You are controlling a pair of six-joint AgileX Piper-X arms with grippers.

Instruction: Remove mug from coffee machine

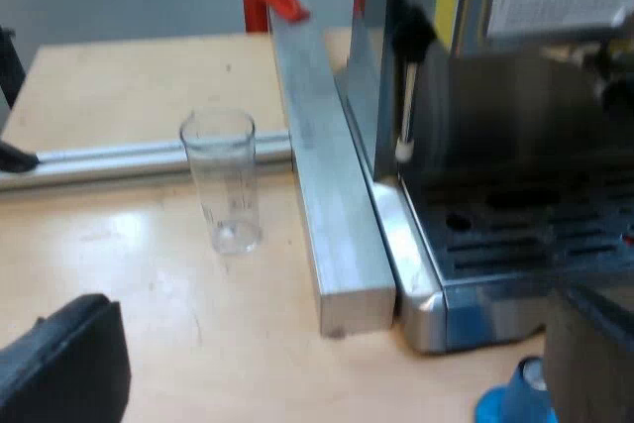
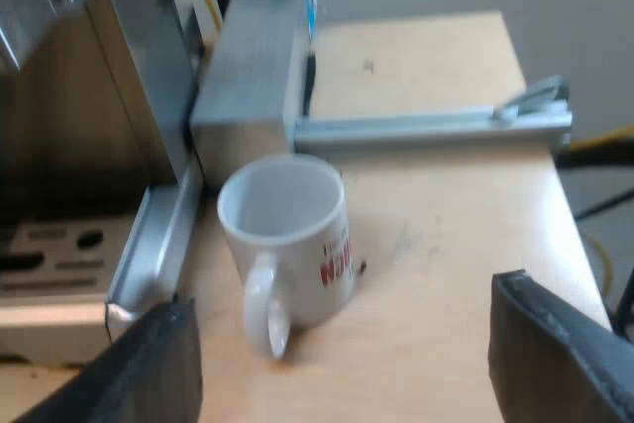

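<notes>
Right wrist view: mug (image 2: 297,245) sitting on the table (image 2: 446,215), just beside the espresso machine (image 2: 59,146).
Right gripper (image 2: 342,334) is hovering above, fingers apart (nothing held); removal is looking done, calling next for a clear retreat.

- The left gripper (image 1: 337,344) has two black fingers (image 1: 64,364), broad and blocky, matte, with rounded top corners.
- The right gripper (image 2: 342,344) has two black fingers (image 2: 555,354), thick slabs with softly rounded edges and a dull finish.
</notes>
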